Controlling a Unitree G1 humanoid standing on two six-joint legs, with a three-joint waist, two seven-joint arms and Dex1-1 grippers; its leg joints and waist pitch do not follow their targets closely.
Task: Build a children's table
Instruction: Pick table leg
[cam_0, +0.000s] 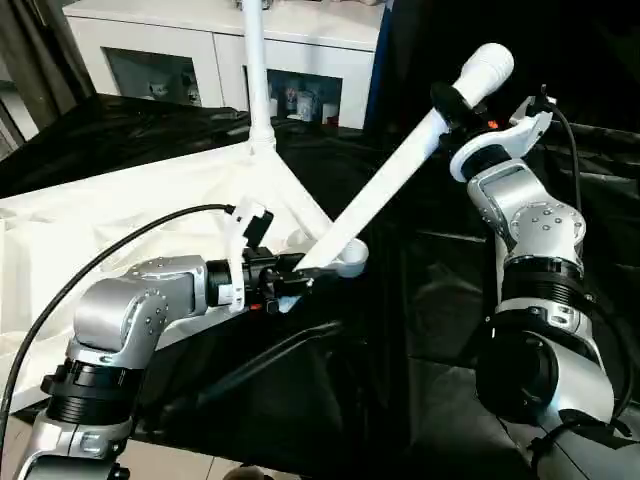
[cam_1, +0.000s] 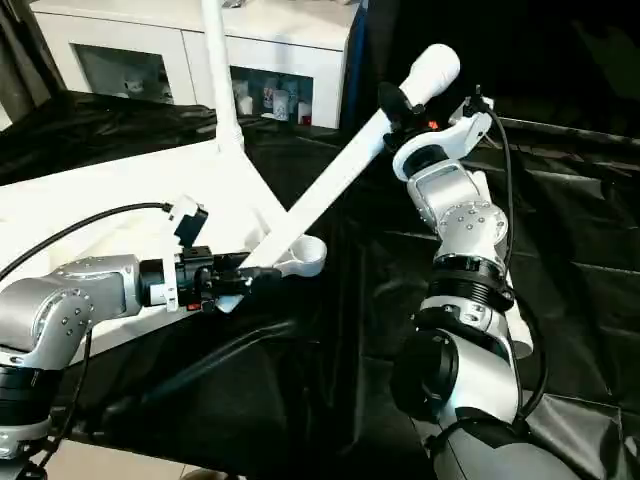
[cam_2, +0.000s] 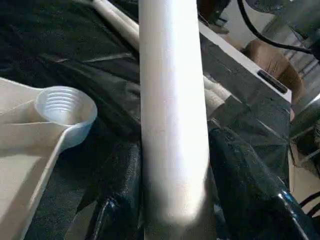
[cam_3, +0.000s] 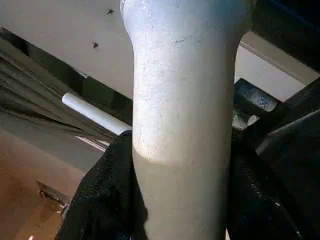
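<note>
The white tabletop (cam_0: 100, 220) lies ribbed side up on a black cover. One white leg (cam_0: 256, 70) stands upright in its far corner socket. A second leg (cam_0: 390, 185) slants from upper right down to the near corner socket (cam_0: 350, 262), its lower end beside that socket. My left gripper (cam_0: 295, 278) is shut on the lower end of this leg (cam_2: 172, 110), with a black finger (cam_2: 117, 190) pressed against each side. My right gripper (cam_0: 462, 108) is shut on the upper part, just below the rounded tip. In the right wrist view the leg (cam_3: 182, 100) sits between dark fingers (cam_3: 107, 200).
A white cabinet with glass doors (cam_0: 200, 50) stands behind the table. Black sheeting (cam_0: 330, 380) covers the surface around the tabletop. Another white tube (cam_2: 117, 22) lies on the sheeting past the held leg. A cable (cam_0: 110, 255) loops over my left forearm.
</note>
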